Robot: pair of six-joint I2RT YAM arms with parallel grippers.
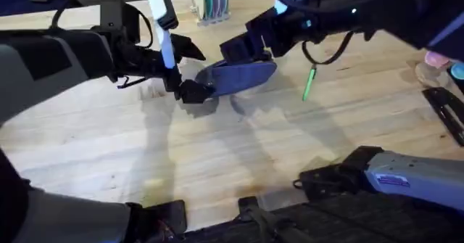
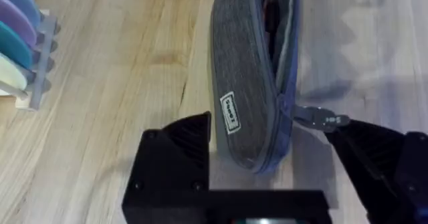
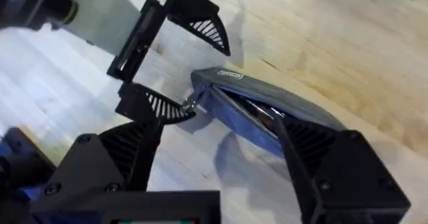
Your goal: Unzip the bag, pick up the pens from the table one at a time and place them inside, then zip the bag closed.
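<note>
Left gripper [image 1: 190, 83] fingers spread, low over table; right gripper [image 1: 243, 51] fingers spread, reaching in opposite

Light is bright and even, falling from above. Soft grey shadows spread over the table [image 1: 239, 149] just beneath and toward the bases from both grippers. The arms nearest the overhead camera look large and blurred; both wrist views are mildly soft.

The far end of the blue-grey fabric pencil pouch [image 2: 251, 70] is cut off by the frame edge. Contents inside its open zipper are indistinct. The stacked coloured discs [image 2: 17, 37] are partly cropped.
</note>
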